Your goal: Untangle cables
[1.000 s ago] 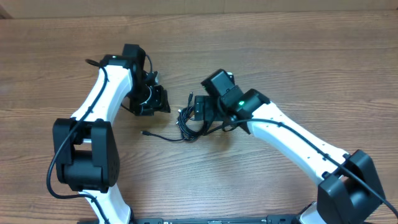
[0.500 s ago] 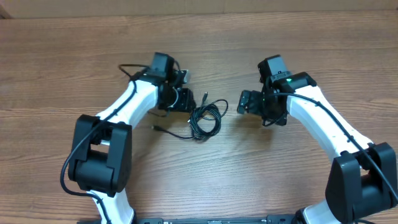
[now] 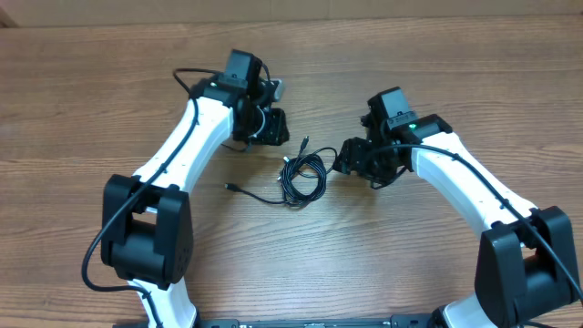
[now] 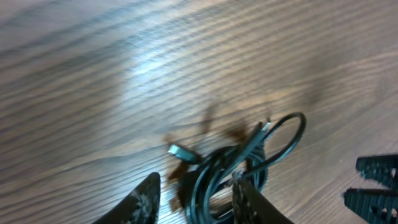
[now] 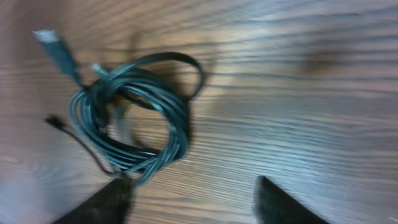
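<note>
Right fingers (image 5: 283,202) have moved in toward the cables (image 3: 303,175); left fingers (image 4: 144,198) have shifted slightly farther back. Both pairs are spread, pinching nothing. On the tabletop (image 3: 428,55), the coiled cables lie between them, closest to the right fingers, with one tail trailing left.

We count two arms (image 3: 187,137), two grippers (left gripper (image 4: 198,199) at eleven o'clock of the cables (image 3: 303,175), right gripper (image 5: 193,202) at three), one coiled bundle, three plug ends (image 5: 48,37) showing, one table (image 3: 91,73).
</note>
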Controlling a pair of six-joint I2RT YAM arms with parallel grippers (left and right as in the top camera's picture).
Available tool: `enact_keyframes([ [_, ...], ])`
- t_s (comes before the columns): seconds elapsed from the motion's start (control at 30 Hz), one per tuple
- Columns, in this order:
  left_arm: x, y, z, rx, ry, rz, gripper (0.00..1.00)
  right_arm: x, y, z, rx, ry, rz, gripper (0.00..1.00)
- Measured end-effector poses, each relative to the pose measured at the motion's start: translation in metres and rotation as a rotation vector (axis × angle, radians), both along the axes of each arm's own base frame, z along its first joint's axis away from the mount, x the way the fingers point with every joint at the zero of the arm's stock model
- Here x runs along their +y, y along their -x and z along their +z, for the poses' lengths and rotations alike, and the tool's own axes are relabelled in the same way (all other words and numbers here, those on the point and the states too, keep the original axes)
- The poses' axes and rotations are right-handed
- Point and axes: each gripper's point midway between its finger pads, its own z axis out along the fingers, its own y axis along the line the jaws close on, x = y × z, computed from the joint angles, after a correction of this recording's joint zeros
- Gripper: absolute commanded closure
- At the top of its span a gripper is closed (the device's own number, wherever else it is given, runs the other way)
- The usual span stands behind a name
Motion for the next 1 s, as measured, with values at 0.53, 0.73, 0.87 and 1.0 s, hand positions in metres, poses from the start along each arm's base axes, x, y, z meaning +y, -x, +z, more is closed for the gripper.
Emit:
enact_keyframes([
  [0.53, 0.007, 0.047, -0.055, 0.173, -0.078, 0.091, 0.87, 0.026, 0.017, 0.001, 0.038, -0.027, 0.033, 0.87],
  [0.73, -0.020, 0.027, -0.062, 0.045, 0.010, 0.086, 0.84, 0.024, 0.023, -0.001, 0.062, -0.016, 0.032, 0.87],
  [0.87, -0.032, 0.002, -0.053, -0.064, 0.075, 0.098, 0.85, 0.024, 0.022, 0.000, 0.061, -0.016, 0.032, 0.87],
  [1.0, -0.033, -0.005, -0.047, -0.088, 0.086, 0.101, 0.83, 0.024, 0.020, 0.000, 0.052, -0.014, 0.031, 0.87],
])
